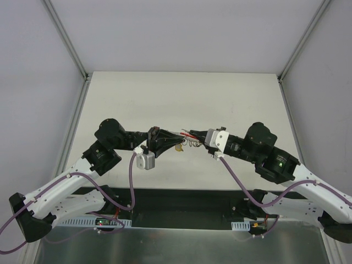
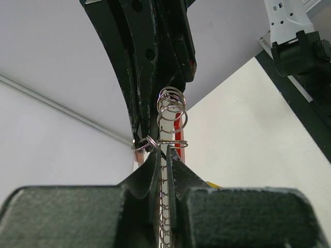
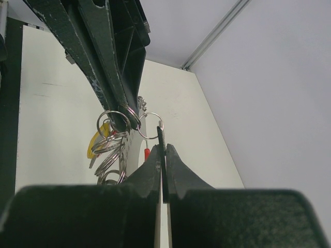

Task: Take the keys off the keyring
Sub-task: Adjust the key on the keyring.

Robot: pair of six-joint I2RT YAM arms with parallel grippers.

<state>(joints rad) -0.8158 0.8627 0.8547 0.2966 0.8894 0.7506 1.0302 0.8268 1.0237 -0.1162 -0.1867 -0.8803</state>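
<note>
Holding the keyring [image 1: 188, 142] in mid-air over the desk [image 1: 181, 99], from both sides. Pinching its chain of rings with the left gripper [image 2: 164, 157], closed tight; clamping one key with the right gripper [image 3: 162, 150], closed likewise. Working, seemingly, at the separating step, with the keys [image 3: 97, 144] hanging beside the rings, none visibly off yet. Next, probably: prying a ring open and sliding one key along the gap, without dropping the bunch.

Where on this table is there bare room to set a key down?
Crowded in the middle, where left fingers and right fingers meet on the keyring. Beyond them the table is bare to the back wall. A smaller bare patch lies nearer, between the left arm and right arm.
</note>
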